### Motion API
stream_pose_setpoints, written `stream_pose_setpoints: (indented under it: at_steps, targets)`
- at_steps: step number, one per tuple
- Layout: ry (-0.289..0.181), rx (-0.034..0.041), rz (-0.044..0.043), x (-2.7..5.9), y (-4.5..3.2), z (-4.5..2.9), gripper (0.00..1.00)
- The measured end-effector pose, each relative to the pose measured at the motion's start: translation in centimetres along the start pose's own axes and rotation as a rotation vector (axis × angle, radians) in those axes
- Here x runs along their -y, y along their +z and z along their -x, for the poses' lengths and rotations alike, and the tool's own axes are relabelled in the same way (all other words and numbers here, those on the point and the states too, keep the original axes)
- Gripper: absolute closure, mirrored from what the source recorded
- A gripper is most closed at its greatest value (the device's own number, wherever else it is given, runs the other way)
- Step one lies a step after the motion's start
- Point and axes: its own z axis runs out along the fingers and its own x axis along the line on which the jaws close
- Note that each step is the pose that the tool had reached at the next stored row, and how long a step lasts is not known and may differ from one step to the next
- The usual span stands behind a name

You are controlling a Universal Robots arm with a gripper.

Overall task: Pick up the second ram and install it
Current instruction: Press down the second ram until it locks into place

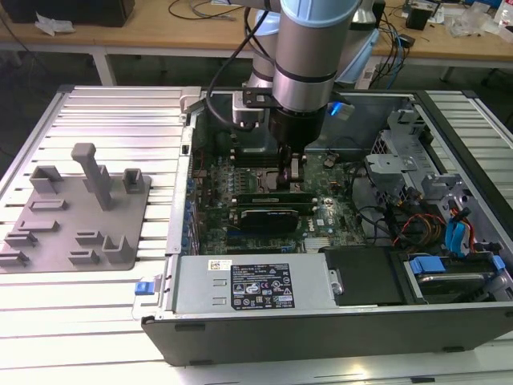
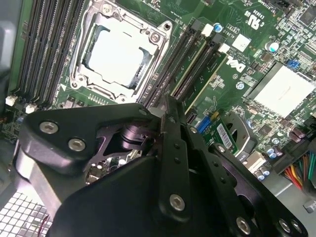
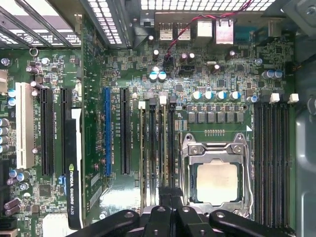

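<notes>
1. Green, long and narrow, the second ram [image 2: 196,68] looks to me to be standing edge-up in a black memory slot just beside the square metal processor socket [image 2: 121,49]. I read this from the second wrist view and hold it as likely, not certain.
2. Grey moulded fixture plate [image 1: 72,216], outside the open black computer case [image 1: 321,329] on the exterior view's left, carries no green stick that I can make out. I judge the pick-up done.
3. Seating: I cannot tell whether the stick is fully home or whether the end latches have closed. I log the install as in progress or just finishing.
4. Black gripper [image 2: 168,111] has its fingers drawn together with no gap showing. Its tip sits directly over the slot row, at or touching one end of the stick; whether it pinches the edge I cannot tell.
5. Arm pose: the wrist points straight down into the case, over the middle of the green motherboard [image 3: 222,64]. The black-shrouded expansion card [image 1: 272,215] lies just beside it, nearer the camera.
</notes>
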Motion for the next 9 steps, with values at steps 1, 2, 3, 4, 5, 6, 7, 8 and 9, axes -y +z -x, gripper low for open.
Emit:
stream_pose_setpoints:
  at_steps: [1, 2, 3, 4, 5, 6, 7, 8, 9]
  targets:
    - [0.0, 0.0, -0.0001, 0.12, 0.0, 0.0, 0.92]
    - [0.0, 0.0001, -0.0002, 0.27, 0.01, 0.01, 0.92]
    - [0.0, 0.0, 0.0, 0.53, 0.01, 0.01, 0.92]
    - [0.0, 0.0001, -0.0001, 1.01, 0.02, 0.02, 0.92]
    - [0.0, 0.0, -0.0001, 1.49, 0.03, 0.02, 0.92]
    - [0.0, 0.0, 0.0, 1.85, 0.03, 0.03, 0.92]
    - [0.0, 0.0, 0.0, 2.28, 0.04, 0.04, 0.92]
    - [0.0, 0.0, -0.0001, 2.41, 0.04, 0.04, 0.92]
    - [0.0, 0.0, 0.0, 2.54, 0.05, 0.04, 0.92]
